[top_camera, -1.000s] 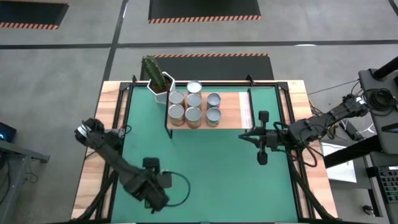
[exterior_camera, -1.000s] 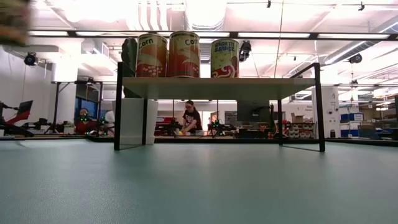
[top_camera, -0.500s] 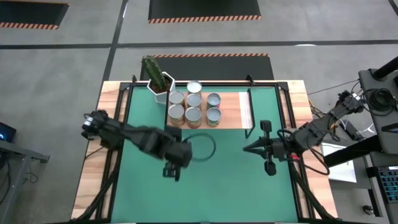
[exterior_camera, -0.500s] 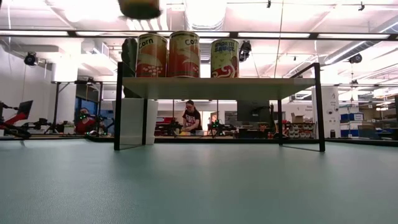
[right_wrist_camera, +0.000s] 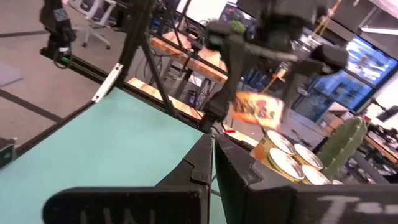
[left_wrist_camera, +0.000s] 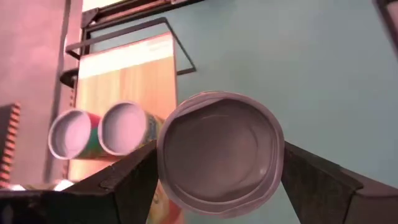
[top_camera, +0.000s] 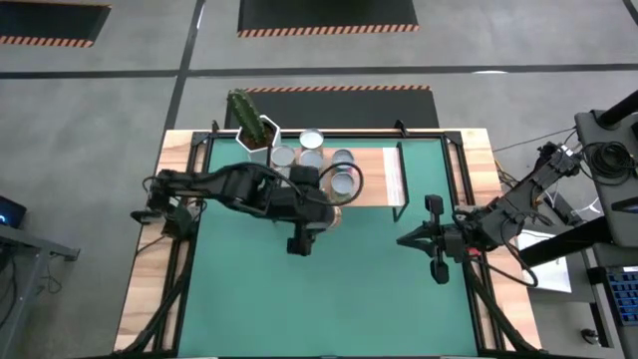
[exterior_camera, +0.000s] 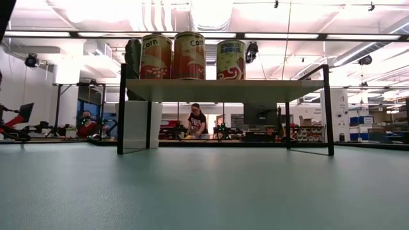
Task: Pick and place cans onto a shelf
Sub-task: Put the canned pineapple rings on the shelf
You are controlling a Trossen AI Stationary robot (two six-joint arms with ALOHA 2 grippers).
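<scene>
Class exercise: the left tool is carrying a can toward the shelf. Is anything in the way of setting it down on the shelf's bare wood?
Nothing visible blocks it. The left tool holds the can above the shelf, whose right part is bare. The standing cans crowd only the left end, beside the cactus pot.

A robotics lab: workbenches [exterior_camera: 192, 135] with seated people [exterior_camera: 196, 120], monitors [right_wrist_camera: 376, 57] (bright screens), open ceiling strip lights [exterior_camera: 211, 34].

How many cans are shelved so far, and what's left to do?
Done: seven cans were on the shelf, though the arm now hides some. In hand: the left gripper holds the eighth can above the shelf's front edge, not yet set down. Left: place and release it. No cans remain on the mat. The right gripper waits shut beside the shelf.
</scene>
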